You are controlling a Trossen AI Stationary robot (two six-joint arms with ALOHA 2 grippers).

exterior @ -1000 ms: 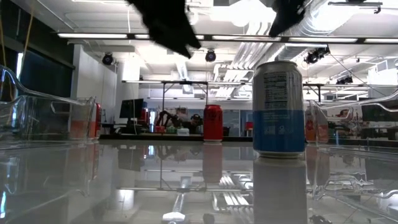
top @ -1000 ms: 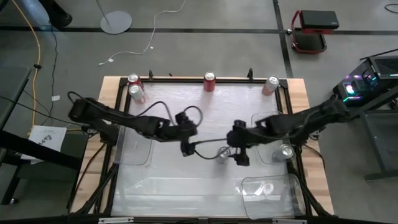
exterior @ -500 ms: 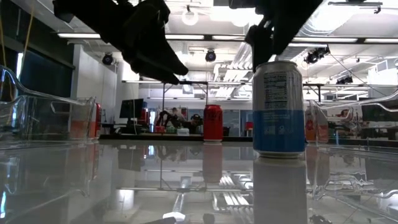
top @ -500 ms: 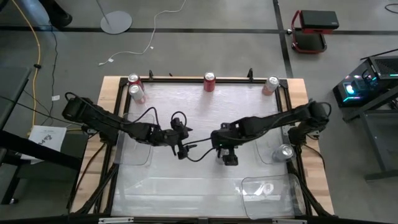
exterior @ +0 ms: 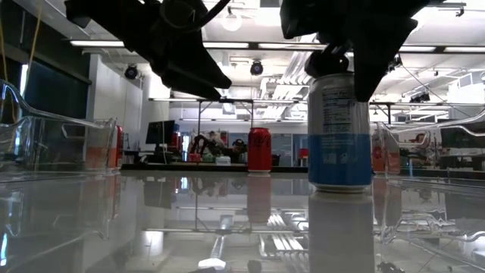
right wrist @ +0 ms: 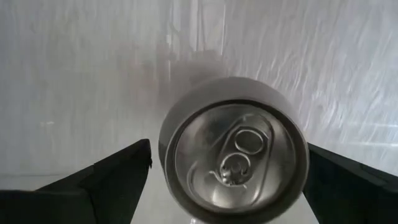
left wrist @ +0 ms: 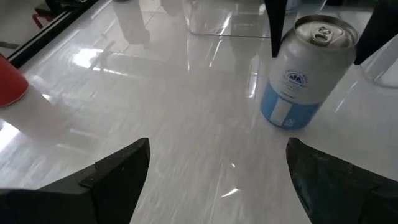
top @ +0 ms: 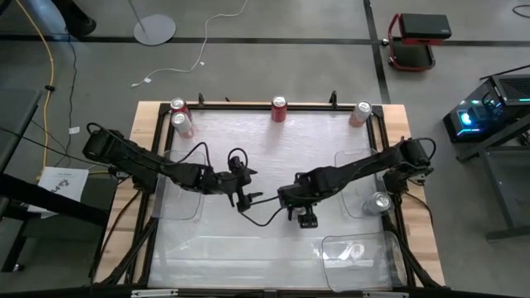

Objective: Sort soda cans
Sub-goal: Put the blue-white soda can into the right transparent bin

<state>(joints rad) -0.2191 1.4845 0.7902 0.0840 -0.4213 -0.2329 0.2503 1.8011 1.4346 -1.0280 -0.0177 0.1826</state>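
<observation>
Right hand (right wrist: 227, 171) sits wide open right over the silver-and-blue can (right wrist: 233, 149) mid-worktop, fingers either side, not gripping. Left hand (left wrist: 214, 171) is open nearby, empty.

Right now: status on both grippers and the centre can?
Right gripper open, directly above the silver-and-blue can, not gripping. Left gripper open, beside it, empty. Can upright. Nothing in the way.

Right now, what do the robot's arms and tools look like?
Both arms are dark and jointed, with thin black cables looping off them. The left tool and right tool each end in two flat, dark, wedge-shaped fingers. No markings show.
</observation>
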